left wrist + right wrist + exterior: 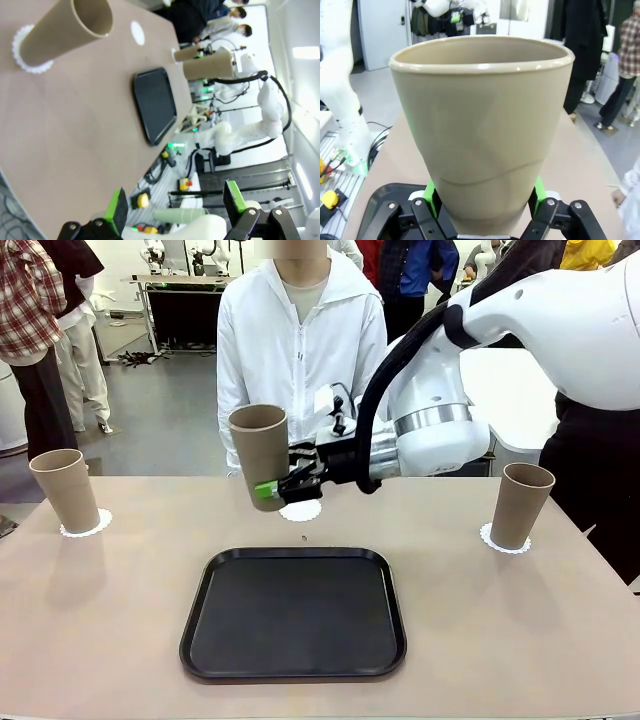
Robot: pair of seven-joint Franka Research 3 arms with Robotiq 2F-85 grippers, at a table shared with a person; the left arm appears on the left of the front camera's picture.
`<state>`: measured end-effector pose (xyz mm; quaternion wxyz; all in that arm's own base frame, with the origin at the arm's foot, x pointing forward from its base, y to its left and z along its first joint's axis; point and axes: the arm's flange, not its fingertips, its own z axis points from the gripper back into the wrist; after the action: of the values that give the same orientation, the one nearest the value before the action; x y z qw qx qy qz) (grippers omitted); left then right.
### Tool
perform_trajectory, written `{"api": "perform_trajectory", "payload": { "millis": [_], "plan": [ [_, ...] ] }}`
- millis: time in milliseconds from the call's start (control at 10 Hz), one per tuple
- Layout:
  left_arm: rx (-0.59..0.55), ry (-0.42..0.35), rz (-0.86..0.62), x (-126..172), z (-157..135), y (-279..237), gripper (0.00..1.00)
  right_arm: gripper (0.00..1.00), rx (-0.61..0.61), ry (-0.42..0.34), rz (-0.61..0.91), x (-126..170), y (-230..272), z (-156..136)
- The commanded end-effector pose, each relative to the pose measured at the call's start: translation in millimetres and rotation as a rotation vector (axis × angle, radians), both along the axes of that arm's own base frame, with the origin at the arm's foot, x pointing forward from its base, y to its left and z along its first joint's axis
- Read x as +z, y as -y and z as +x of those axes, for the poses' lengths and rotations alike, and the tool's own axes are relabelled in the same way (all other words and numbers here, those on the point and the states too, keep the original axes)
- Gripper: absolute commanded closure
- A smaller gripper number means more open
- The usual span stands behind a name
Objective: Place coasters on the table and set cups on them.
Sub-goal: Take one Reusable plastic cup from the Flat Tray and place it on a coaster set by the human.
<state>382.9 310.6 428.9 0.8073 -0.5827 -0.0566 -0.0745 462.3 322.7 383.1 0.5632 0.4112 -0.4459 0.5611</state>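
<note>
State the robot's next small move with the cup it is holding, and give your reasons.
Probably lift the tall tan-brown tumbler higher above the bare round white paper doily just beyond the black tray. The right gripper, jaws shut on the tumbler's base, holds it above the beige table; the other two tumblers still stand on doilies.

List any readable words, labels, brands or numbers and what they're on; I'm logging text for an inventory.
None can be read.
Cups, the one in the right pincer, coasters and tray: plain, no print.
Background equipment: any labels are too small and blurred to read.
</note>
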Motion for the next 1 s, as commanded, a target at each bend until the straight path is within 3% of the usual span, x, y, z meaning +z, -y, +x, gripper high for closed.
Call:
{"api": "perform_trajectory", "payload": {
  "millis": [0,500,900],
  "plan": [
    [0.01,-0.007,0.003,3,0,0,0.0,0.19,-0.041,-0.012,-0.008,16,16,47],
    [0.01,-0.007,0.003,3,0,0,0.0,0.19,-0.056,-0.083,-0.001,11,51,131],
    [0.01,-0.007,0.003,3,0,0,0.0,0.19,-0.081,-0.062,0.005,1,64,135]
  ]
}}
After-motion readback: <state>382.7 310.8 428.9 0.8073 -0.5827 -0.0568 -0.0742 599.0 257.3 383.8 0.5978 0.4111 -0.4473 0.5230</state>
